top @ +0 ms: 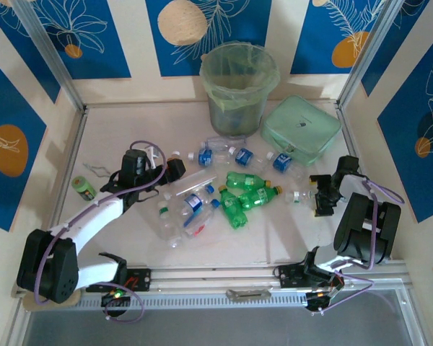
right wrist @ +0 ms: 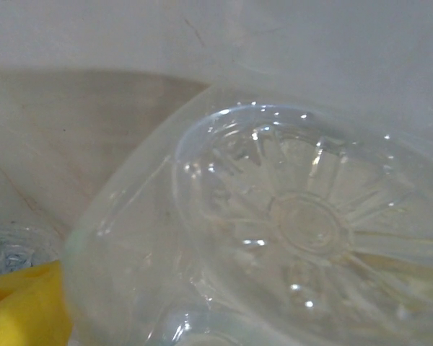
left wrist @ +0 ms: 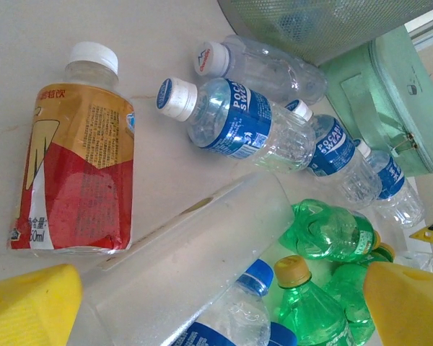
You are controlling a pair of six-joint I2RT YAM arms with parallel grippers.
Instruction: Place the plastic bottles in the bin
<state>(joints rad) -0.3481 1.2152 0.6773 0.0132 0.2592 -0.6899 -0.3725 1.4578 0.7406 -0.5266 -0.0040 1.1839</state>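
Note:
The bin (top: 234, 79) stands at the back middle, lined with a pale green bag. Several plastic bottles lie in the table's middle: blue-labelled clear ones (top: 220, 154), green ones (top: 247, 189) and crushed clear ones (top: 175, 216). In the left wrist view a red-labelled bottle (left wrist: 76, 166) lies left, a blue-labelled bottle (left wrist: 234, 126) beyond, and green bottles (left wrist: 325, 231) right. My left gripper (top: 173, 171) is open over a blue-capped clear bottle (left wrist: 242, 310). My right gripper (top: 320, 195) stands open around the base of a clear bottle (top: 299, 194), whose bottom (right wrist: 296, 223) sits close beside a yellow finger (right wrist: 22, 310).
A mint-green zipped bag lies right of the bin. A small green can and a bent wire (top: 94, 168) lie at the left. Walls close in the table on three sides.

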